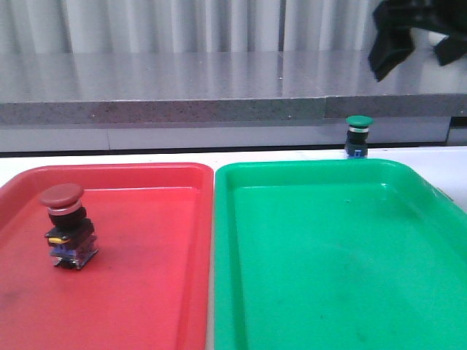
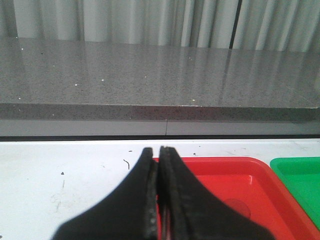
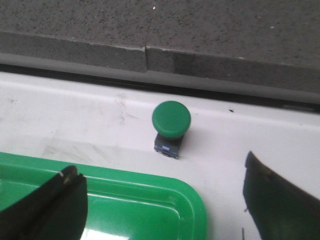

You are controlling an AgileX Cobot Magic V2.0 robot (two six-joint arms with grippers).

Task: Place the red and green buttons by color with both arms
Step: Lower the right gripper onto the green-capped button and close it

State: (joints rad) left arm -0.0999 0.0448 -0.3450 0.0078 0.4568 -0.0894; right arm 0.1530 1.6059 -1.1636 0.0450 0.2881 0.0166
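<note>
The red button (image 1: 66, 224) stands upright inside the red tray (image 1: 146, 292), near its left side. The green button (image 1: 358, 135) stands on the white table just behind the green tray (image 1: 328, 277). In the right wrist view it (image 3: 171, 120) sits beyond the tray's corner (image 3: 165, 200). My right gripper (image 1: 412, 55) hangs high at the back right, above the green button, open and empty (image 3: 160, 166). My left gripper (image 2: 159, 150) is shut and empty, over the red tray's edge (image 2: 225, 165). The front view does not show it.
A grey stone ledge (image 1: 182, 91) runs along the back of the white table (image 1: 146, 157), with a curtain behind it. The two trays lie side by side and fill the front of the table.
</note>
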